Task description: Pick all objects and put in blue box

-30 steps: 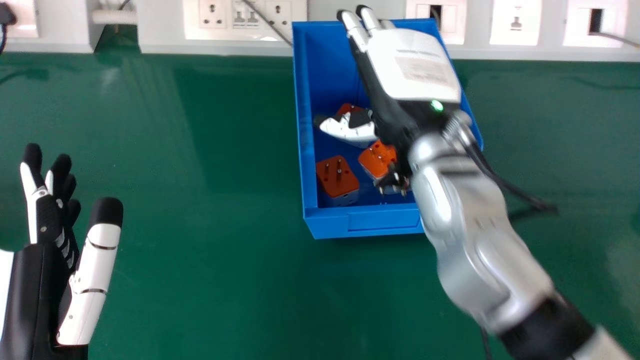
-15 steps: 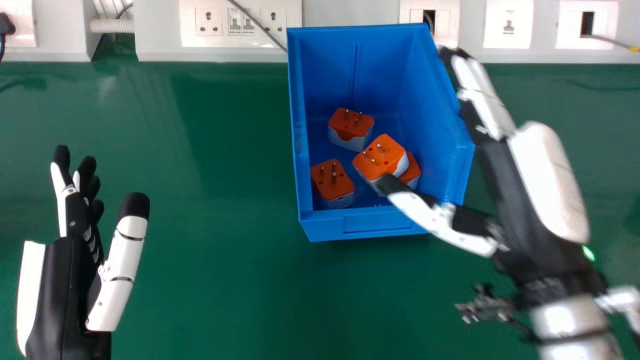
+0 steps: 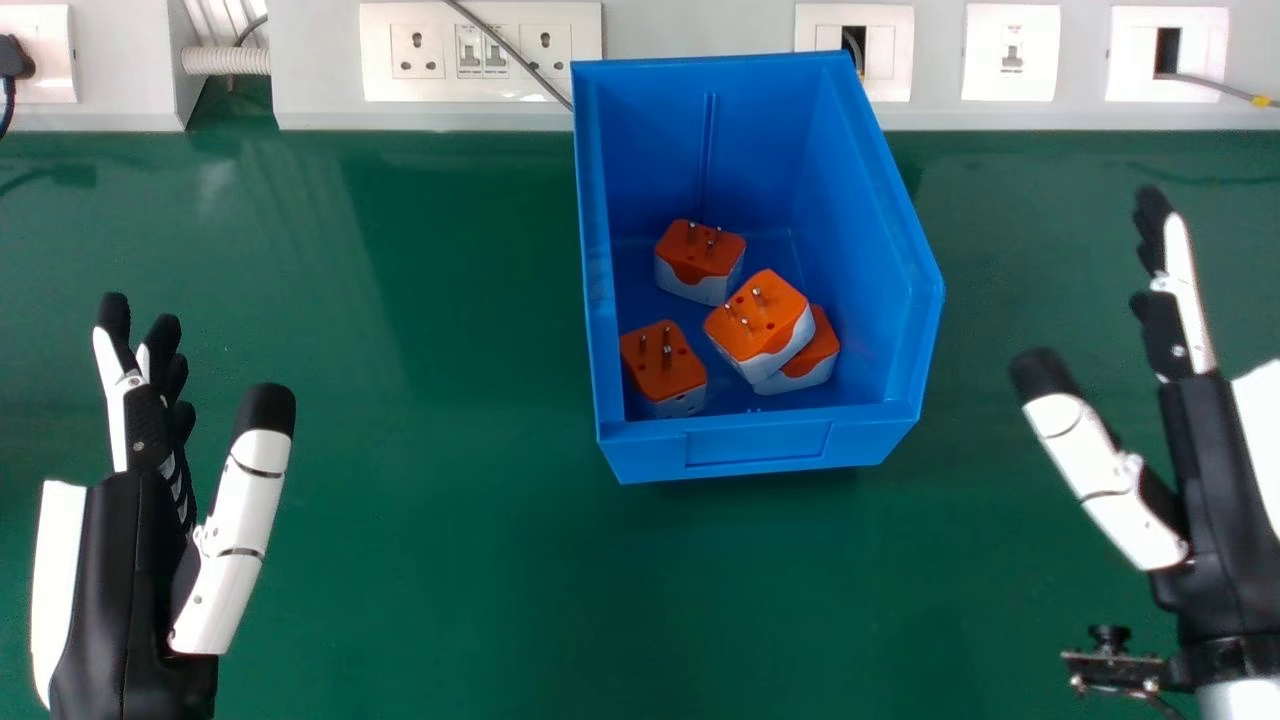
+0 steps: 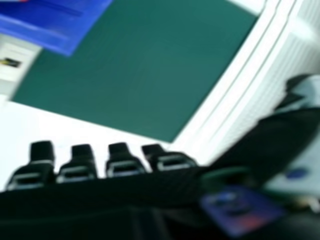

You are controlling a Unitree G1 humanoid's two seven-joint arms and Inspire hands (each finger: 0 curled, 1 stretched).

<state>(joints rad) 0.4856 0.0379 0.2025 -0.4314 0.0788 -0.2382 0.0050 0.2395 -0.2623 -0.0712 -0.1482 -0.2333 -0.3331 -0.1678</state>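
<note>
Blue walls hold all four plugs: the far plug (image 3: 700, 262) toward the back of the box (image 3: 760, 445), the left plug (image 3: 665, 370) in its near left corner, and the upper plug (image 3: 758, 325) tilted against the lower plug (image 3: 808, 362) near the right wall. The right hand (image 3: 1215, 480) is the nearer one, just off the box's right side and over the table (image 3: 420, 500); its fingers (image 3: 1182, 275) are extended and released, with the thumb spread toward the box. The left hand (image 3: 125, 570) is farther off on the other side, relaxed and grasping nothing

From the right hand, the plugs lie to the left, beyond the box's right wall, and the box's long axis runs away from the robot. Should the upper plug need settling, the right hand would be the one to use, though it would have to clear that wall and come down from above; a sideways sweep could shove the box. With the plugs inside and both hands free, the task looks complete, and the likeliest next move is simply to keep the arms well away from the rim
</note>
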